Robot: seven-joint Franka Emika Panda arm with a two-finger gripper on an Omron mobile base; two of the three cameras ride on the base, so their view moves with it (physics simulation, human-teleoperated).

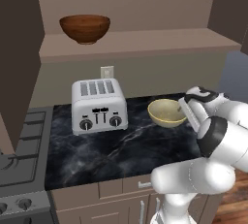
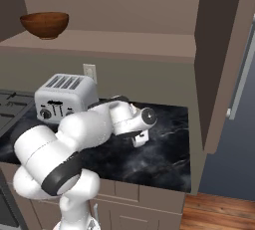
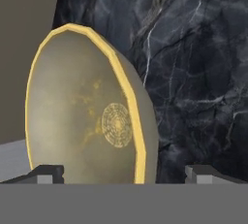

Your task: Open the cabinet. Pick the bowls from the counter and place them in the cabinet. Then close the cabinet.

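Note:
The cabinet [image 1: 145, 43] stands open, with its doors swung out to both sides. On its inner shelf sits the reddish-brown wooden bowl [image 1: 85, 28] [image 2: 45, 24]. The pale cream-yellow bowl [image 1: 166, 112] rests on the black marble counter [image 1: 121, 150], right of the toaster. My gripper [image 1: 185, 113] [image 2: 140, 139] hovers at this bowl's right side, open. In the hand view the cream bowl [image 3: 87, 121] is close up. Its near yellow rim falls between my two fingertips [image 3: 46, 173], and the gripper [image 3: 123, 177] holds nothing.
A silver toaster [image 1: 99, 105] [image 2: 63, 97] stands at the back of the counter, left of the cream bowl. The grey stove top [image 1: 19, 160] borders the counter on the left. The open right cabinet door [image 2: 219, 59] hangs over the counter's right end.

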